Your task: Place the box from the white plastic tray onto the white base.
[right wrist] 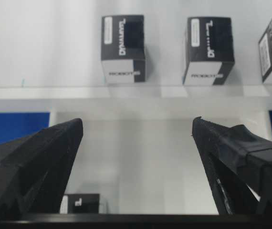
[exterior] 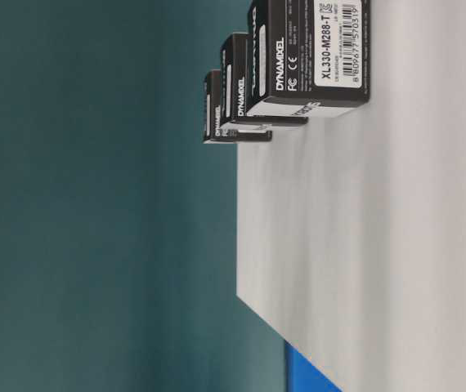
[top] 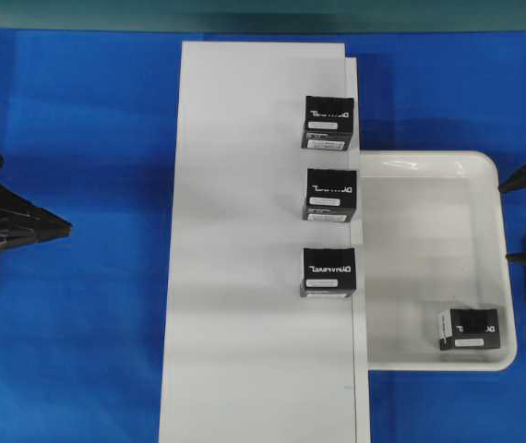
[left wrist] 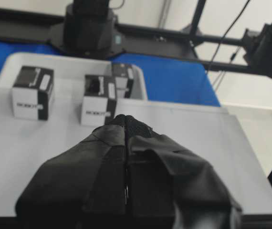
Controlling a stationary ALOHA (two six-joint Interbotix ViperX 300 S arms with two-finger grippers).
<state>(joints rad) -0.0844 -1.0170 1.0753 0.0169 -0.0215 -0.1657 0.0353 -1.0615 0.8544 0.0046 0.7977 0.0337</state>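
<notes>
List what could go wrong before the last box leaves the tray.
1. The remaining box sits tight in the near right corner of the white plastic tray, so the open right gripper may hit the rim.
2. This box lies turned differently from the three boxes on the white base, so it may be set down misaligned.
3. Those three crowd the base's tray-side edge, so a placement there could knock one.

Three black boxes (top: 328, 122) with white lettering on top stand in a row along the right edge of the base (top: 245, 258), a long flat matte white board. A fourth black box (top: 471, 329) lies in the tray (top: 429, 268), a glossy white rimmed tray touching the base's right side, near its front right corner.
</notes>
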